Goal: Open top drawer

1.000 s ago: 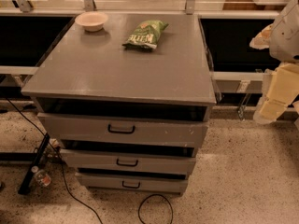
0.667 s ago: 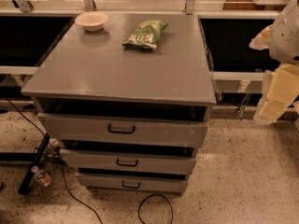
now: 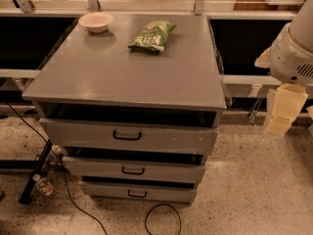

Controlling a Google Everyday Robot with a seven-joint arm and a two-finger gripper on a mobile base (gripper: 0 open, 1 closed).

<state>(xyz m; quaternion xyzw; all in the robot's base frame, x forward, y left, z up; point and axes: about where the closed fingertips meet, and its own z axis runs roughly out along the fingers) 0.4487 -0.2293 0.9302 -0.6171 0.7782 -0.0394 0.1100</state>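
The top drawer (image 3: pixel 166 137) is the wide grey one right under the cabinet top, with a small black bar handle (image 3: pixel 127 135) at its centre. Its front stands a little way out from the cabinet, with a dark gap above it. My gripper (image 3: pixel 279 115) hangs pale yellow under the white arm at the right edge of the camera view. It is higher than the drawer, off the cabinet's right side, and touches nothing.
Two more grey drawers, the middle (image 3: pixel 171 171) and the bottom (image 3: pixel 161 194), stand below. A pale bowl (image 3: pixel 96 21) and a green snack bag (image 3: pixel 152 35) lie on the grey cabinet top (image 3: pixel 127 72). A black cable (image 3: pixel 161 214), a bottle (image 3: pixel 43 185) and a black stand leg (image 3: pixel 34 173) are on the speckled floor.
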